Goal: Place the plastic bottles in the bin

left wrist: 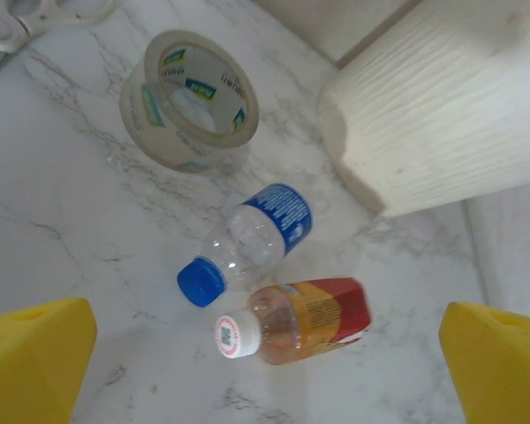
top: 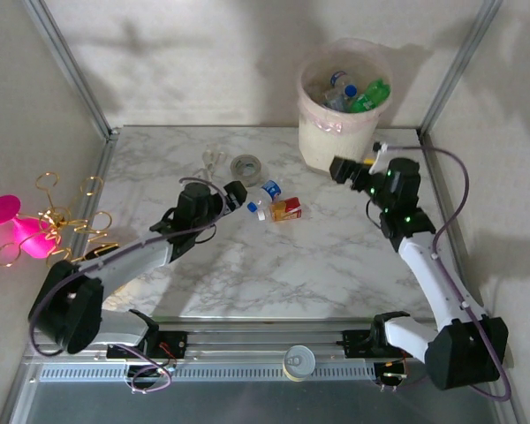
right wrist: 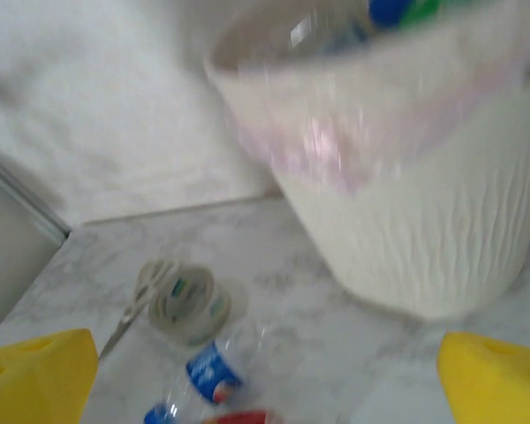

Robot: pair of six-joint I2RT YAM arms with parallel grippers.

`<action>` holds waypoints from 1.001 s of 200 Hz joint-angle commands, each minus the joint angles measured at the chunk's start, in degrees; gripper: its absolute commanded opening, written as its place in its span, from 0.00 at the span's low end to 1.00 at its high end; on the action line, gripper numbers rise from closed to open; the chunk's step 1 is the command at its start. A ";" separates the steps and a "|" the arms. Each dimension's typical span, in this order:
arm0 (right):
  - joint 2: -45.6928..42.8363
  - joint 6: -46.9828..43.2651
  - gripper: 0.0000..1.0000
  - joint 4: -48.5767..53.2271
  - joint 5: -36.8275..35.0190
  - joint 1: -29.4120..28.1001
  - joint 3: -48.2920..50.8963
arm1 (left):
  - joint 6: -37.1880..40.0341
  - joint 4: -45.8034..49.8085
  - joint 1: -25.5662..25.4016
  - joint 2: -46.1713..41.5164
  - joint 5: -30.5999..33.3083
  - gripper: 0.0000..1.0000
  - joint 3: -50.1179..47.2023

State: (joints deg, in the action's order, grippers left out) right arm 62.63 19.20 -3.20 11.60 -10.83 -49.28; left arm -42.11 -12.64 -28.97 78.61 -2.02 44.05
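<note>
Two plastic bottles lie side by side on the marble table: a clear one with a blue cap and label (top: 267, 194) (left wrist: 247, 243) (right wrist: 203, 380) and one with an orange-red label and white cap (top: 286, 209) (left wrist: 302, 322) (right wrist: 245, 417). My left gripper (top: 237, 196) (left wrist: 265, 375) hovers just left of them, open, with nothing between its yellow fingers (left wrist: 31, 358). The cream-white bin (top: 334, 141) (left wrist: 433, 124) (right wrist: 406, 212) stands at the back right and holds a green bottle (top: 371, 94) and clear bottles (top: 339, 91). My right gripper (top: 343, 169) (right wrist: 265, 380) is open and empty, in front of the bin.
A grey tape roll (top: 246, 167) (left wrist: 190, 97) (right wrist: 187, 305) and scissors (top: 212, 161) (left wrist: 35, 18) (right wrist: 134, 305) lie behind the two bottles. Cage posts and walls close in the table's sides. Pink and gold objects (top: 35, 231) sit inside the left wall.
</note>
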 commanded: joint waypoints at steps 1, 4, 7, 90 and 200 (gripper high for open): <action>-3.28 5.22 0.99 -5.61 3.53 -1.25 6.64 | 7.04 5.43 0.41 4.90 -2.93 0.96 4.56; -3.61 5.62 0.99 -5.82 3.59 -1.40 7.56 | 7.57 5.77 0.41 5.54 -3.05 0.95 5.00; -3.86 6.06 0.99 -5.99 3.66 -1.52 8.44 | 8.09 6.16 0.36 6.28 -3.07 0.94 5.52; -5.20 10.26 0.99 -12.78 8.67 -2.64 20.03 | 21.54 17.16 -0.12 24.93 -3.49 0.81 20.05; -5.63 9.63 0.99 -12.71 7.39 -2.73 20.66 | 24.02 19.93 -0.74 36.56 -4.54 0.68 28.41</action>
State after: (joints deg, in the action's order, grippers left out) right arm 57.84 28.80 -14.37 19.33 -13.08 -29.43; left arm -19.22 5.63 -29.21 113.47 -5.45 70.67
